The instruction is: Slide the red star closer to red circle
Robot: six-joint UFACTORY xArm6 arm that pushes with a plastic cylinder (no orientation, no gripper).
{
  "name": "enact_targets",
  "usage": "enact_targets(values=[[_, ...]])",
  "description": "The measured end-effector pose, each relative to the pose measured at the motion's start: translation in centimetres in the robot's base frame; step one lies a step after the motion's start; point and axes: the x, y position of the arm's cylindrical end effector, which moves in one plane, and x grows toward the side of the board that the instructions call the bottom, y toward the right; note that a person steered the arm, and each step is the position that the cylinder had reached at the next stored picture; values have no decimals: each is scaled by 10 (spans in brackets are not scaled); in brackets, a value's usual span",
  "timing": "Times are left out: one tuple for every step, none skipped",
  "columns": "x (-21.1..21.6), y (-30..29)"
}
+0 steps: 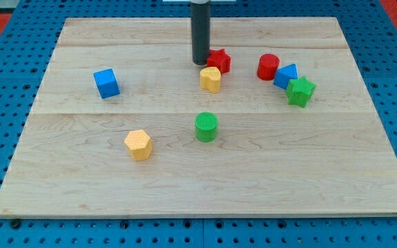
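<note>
The red star (220, 60) lies near the view's top centre on the wooden board. The red circle (268, 67) stands to its right, a short gap away. My tip (200, 63) is at the red star's left side, touching or almost touching it. A yellow block (211, 79) sits just below the star and below right of my tip.
A blue block (286, 75) and a green star (300, 91) crowd the red circle's right and lower right. A blue cube (106, 83) is at the left, a green cylinder (206, 127) in the middle, a yellow hexagon (138, 145) lower left.
</note>
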Motion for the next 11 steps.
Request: enact_targets(values=[[-10, 0], [-24, -7], [-25, -16], [0, -67], [10, -48], [5, 1], [0, 8], [0, 32], [0, 11], [17, -24], [37, -13]])
